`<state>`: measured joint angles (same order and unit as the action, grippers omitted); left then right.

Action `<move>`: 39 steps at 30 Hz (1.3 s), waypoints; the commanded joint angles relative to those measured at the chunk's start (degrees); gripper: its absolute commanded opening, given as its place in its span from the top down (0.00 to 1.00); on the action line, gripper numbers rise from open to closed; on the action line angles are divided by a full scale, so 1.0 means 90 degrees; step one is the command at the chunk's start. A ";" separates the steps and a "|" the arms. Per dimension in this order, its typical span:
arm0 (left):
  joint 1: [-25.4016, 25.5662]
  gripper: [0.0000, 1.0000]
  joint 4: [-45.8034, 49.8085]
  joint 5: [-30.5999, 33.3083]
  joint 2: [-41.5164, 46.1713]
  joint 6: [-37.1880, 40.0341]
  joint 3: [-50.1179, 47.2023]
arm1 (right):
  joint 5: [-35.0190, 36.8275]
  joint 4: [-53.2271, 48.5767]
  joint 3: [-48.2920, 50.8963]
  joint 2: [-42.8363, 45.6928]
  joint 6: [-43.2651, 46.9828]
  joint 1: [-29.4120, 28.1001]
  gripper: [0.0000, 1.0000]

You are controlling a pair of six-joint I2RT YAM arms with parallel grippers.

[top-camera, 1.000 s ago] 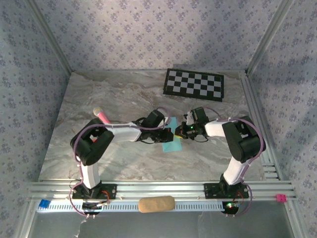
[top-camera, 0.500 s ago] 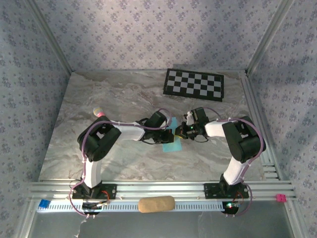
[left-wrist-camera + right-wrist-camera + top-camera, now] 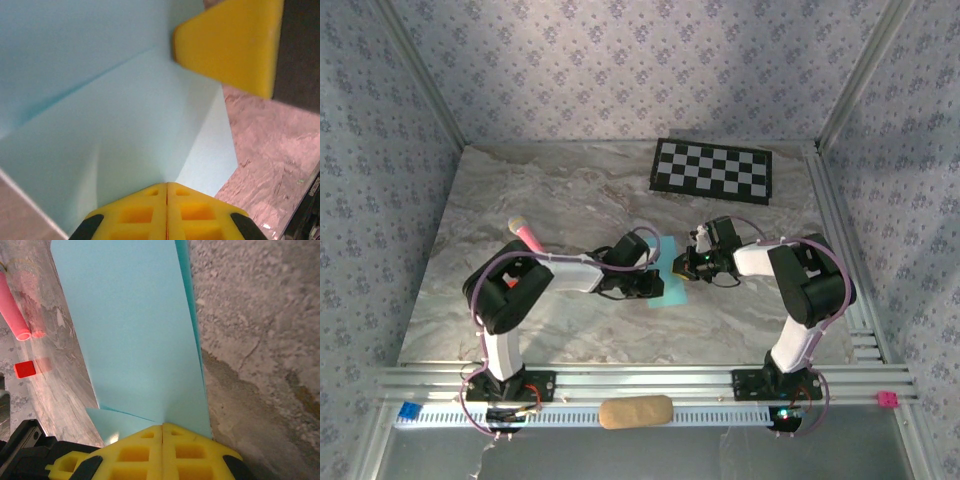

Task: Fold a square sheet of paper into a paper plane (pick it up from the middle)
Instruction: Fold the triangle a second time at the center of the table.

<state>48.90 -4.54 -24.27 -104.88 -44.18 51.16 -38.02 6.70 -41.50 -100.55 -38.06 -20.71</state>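
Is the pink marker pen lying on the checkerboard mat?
No, the pink marker pen lies on the marble table at the left, far from the checkerboard mat.

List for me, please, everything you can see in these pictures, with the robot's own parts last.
sheet of paper: one, light blue, creased, mid-table between the two grippers
checkerboard mat: one, black and white, far side of the table, right of centre
marker pen: one, pink, on the table left of centre
oblong pad: one, tan, on the near rail between the arm bases
blue block: one, blue, near rail, far left
pink block: one, pink, near rail, far right
table: one, grey marbled top
walls: three, pale patterned wallpaper, around the table
left gripper: one, yellow fingers, shut on the sheet
right gripper: one, yellow fingers, shut on the sheet
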 commanded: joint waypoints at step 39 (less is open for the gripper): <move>0.0055 0.93 0.0172 0.0529 0.0811 0.0100 -0.0197 | 0.0542 -0.0524 0.0106 -0.0195 0.0050 0.0050 1.00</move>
<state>49.50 -1.43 -18.44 -95.20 -43.11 47.24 -38.24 6.66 -41.52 -100.55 -38.09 -20.71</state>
